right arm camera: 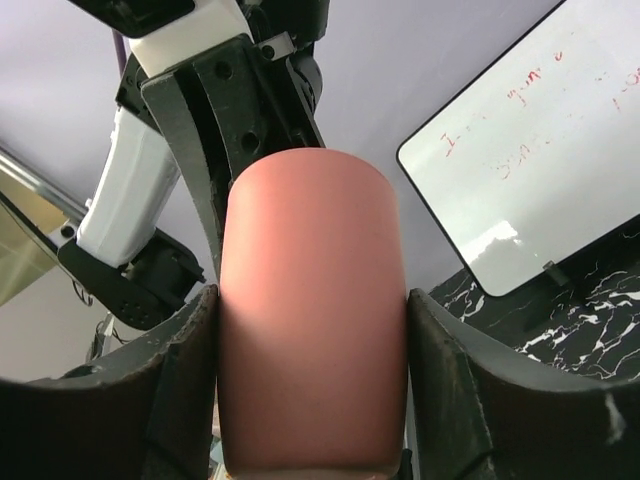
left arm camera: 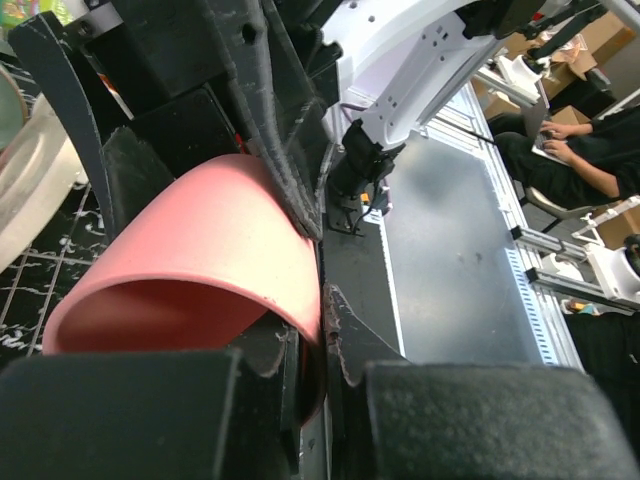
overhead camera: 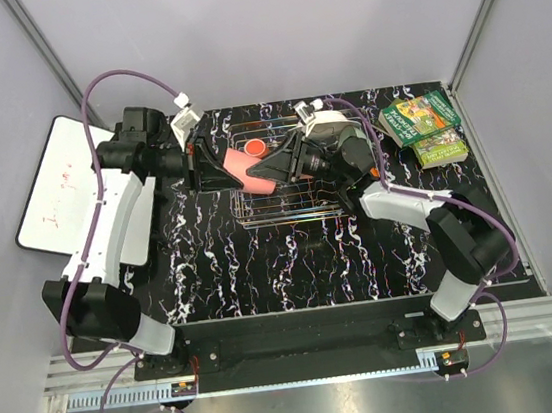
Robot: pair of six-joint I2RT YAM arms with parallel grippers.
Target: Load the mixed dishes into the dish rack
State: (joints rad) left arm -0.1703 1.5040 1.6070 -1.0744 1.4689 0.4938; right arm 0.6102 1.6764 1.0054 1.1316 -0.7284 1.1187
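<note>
A pink cup (overhead camera: 252,172) hangs on its side above the dish rack (overhead camera: 296,207), held between both arms. My left gripper (overhead camera: 213,166) is shut on the cup's rim: in the left wrist view its jaws pinch the cup wall (left arm camera: 210,250) at the gripper (left arm camera: 325,330). My right gripper (overhead camera: 286,165) grips the cup from the other side. In the right wrist view its fingers (right arm camera: 440,340) press against both sides of the cup body (right arm camera: 310,300). An orange mug (overhead camera: 254,149) lies in the rack behind the cup. The other dishes are partly hidden.
Green-covered books (overhead camera: 425,126) lie at the table's back right. A whiteboard (overhead camera: 53,194) leans at the left, on the black marbled table (overhead camera: 264,268). The left arm's wrist (right arm camera: 240,110) sits close behind the cup in the right wrist view.
</note>
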